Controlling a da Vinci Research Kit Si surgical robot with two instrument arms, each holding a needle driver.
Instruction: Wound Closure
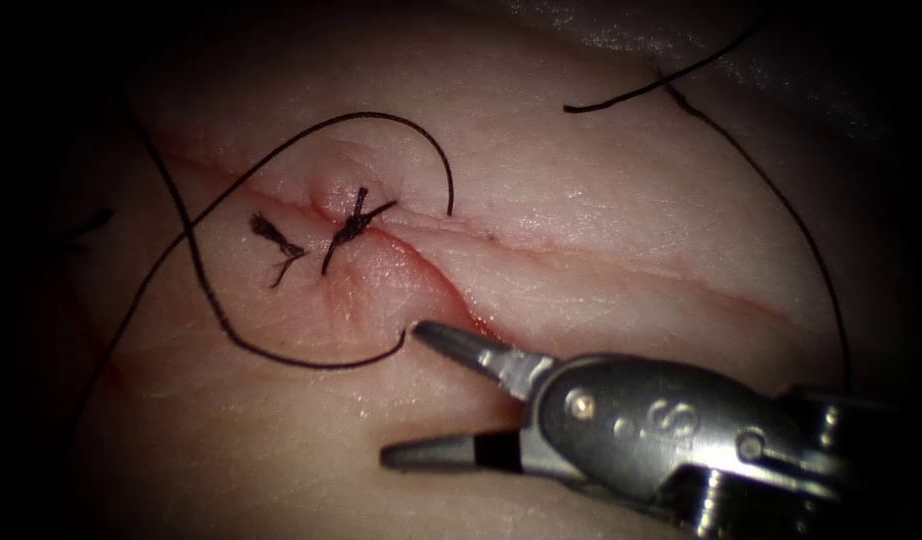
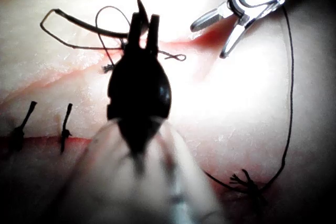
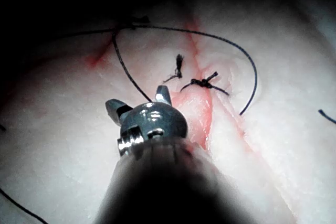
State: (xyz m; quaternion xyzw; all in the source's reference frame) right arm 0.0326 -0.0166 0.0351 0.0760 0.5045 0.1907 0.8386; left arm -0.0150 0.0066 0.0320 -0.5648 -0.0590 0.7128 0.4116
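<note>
My right tool [image 1: 401, 392] comes in from the lower right, its jaws open wide and holding nothing. Its upper tip rests by the cut [image 1: 581, 255], close to a long loop of black thread [image 1: 206, 290] lying on the tissue [image 1: 601, 180]. A tied knot [image 1: 351, 225] crosses the cut, and a frayed cut end [image 1: 276, 245] lies just to its left. In the left wrist view my left tool [image 2: 146, 24] is a dark shape beside a thread loop [image 2: 73, 45], with the right tool [image 2: 209, 40] beyond it. I cannot tell where the needle is.
Red fluid [image 1: 471, 315] lines the cut near the right tool's upper tip. A loose thread end [image 1: 631, 95] lies at the upper right, and another strand [image 1: 811, 260] runs down behind the right tool. At least three earlier stitches [image 2: 65, 124] show in the left wrist view.
</note>
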